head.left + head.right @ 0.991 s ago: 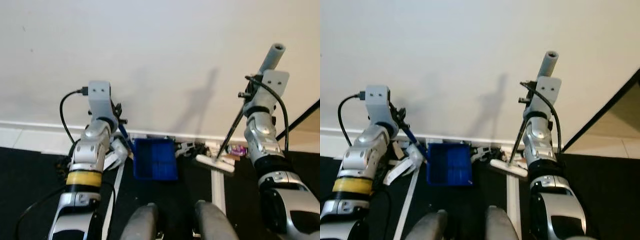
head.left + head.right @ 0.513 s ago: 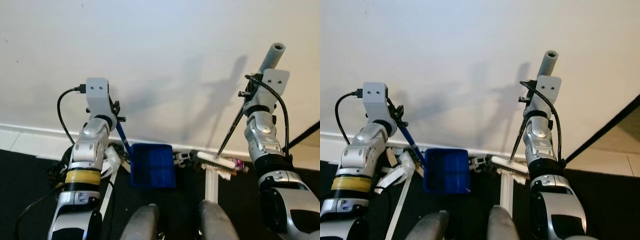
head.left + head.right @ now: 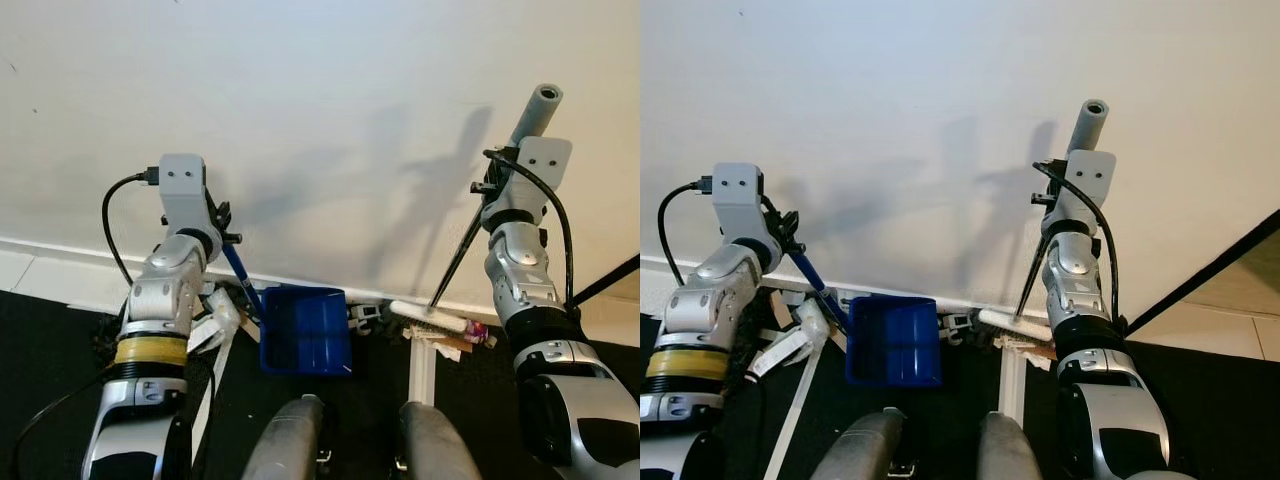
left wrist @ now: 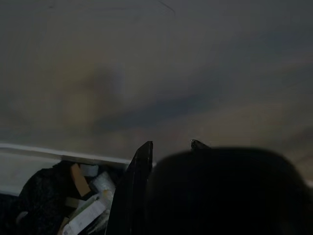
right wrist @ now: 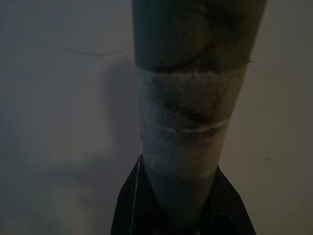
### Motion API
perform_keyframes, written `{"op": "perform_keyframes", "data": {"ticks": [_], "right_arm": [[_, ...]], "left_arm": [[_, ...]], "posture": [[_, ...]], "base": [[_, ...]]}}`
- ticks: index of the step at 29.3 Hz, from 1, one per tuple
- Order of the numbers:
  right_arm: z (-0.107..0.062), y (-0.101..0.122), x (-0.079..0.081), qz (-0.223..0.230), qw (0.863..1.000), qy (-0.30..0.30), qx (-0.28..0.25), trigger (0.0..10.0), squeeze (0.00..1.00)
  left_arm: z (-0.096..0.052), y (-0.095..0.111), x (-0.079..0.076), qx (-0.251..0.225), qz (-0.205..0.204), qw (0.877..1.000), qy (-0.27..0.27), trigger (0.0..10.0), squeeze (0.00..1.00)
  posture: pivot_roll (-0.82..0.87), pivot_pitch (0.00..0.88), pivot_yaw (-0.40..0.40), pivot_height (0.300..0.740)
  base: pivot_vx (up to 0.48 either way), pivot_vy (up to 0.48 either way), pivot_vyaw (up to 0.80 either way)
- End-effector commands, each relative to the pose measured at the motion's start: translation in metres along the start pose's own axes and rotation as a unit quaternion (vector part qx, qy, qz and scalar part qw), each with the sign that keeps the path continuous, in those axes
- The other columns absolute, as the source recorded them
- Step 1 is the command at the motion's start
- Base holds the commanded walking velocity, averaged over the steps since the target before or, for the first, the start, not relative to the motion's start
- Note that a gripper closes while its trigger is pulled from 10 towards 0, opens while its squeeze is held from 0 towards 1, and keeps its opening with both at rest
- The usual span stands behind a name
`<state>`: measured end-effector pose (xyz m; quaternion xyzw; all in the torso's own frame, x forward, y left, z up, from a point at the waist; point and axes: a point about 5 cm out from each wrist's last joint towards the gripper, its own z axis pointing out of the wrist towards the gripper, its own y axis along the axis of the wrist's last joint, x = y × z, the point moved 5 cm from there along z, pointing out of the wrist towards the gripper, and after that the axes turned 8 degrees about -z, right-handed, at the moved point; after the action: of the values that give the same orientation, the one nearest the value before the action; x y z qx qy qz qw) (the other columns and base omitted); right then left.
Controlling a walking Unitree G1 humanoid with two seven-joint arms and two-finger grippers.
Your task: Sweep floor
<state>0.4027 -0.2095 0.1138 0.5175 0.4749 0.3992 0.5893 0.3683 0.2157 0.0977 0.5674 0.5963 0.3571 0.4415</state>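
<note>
A blue dustpan (image 3: pixel 305 330) rests on the dark floor against the white skirting. Its blue handle (image 3: pixel 240 275) rises to my left gripper (image 3: pixel 226 240), which is shut on it. My right gripper (image 5: pixel 178 205) is shut on the grey broom handle (image 3: pixel 538 108), which carries a band of white tape (image 5: pixel 183 132). A thin black rod (image 3: pixel 455 260) runs down to the white broom head (image 3: pixel 428 318), which lies along the skirting to the right of the dustpan. Small litter (image 3: pixel 455 338) lies just in front of the broom head.
A white wall (image 3: pixel 320 120) stands close ahead. A heap of paper and wrappers (image 3: pixel 218 315) sits left of the dustpan beside a black cable (image 3: pixel 108 250). White tape lines (image 3: pixel 420 370) cross the dark floor. My own feet (image 3: pixel 290 440) are below.
The camera has shifted. The broom head has swung from lying slanted in front of the litter to lying along the skirting behind it. The dustpan stays in place.
</note>
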Motion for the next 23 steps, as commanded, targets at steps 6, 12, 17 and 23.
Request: {"op": "perform_keyframes", "data": {"ticks": [6,12,17,23], "right_arm": [[0.002,0.017,-0.043,-0.028,0.997,-0.058,-0.033,10.0,0.0],[-0.006,0.012,-0.087,-0.044,0.992,-0.114,-0.028,10.0,0.0],[-0.018,0.004,-0.114,-0.065,0.986,-0.152,-0.015,10.0,0.0],[-0.036,-0.006,-0.159,-0.097,0.968,-0.233,0.005,10.0,0.0]], "left_arm": [[-0.006,0.014,0.03,0.015,0.016,1.0,0.004,10.0,0.0],[-0.012,0.032,0.053,0.002,0.008,1.0,0.03,10.0,0.0],[-0.015,0.044,0.078,-0.01,0.023,0.997,0.077,10.0,0.0],[-0.014,0.044,0.101,-0.016,0.066,0.989,0.134,10.0,0.0]], "posture": [[-0.04,0.061,0.064,0.74],[-0.04,0.094,0.08,0.74],[-0.04,0.12,0.089,0.74],[-0.04,0.162,0.112,0.74]], "base": [[0.0,0.0,0.0],[0.0,0.0,0.0],[0.0,0.0,0.0],[0.0,0.0,0.0]]}}
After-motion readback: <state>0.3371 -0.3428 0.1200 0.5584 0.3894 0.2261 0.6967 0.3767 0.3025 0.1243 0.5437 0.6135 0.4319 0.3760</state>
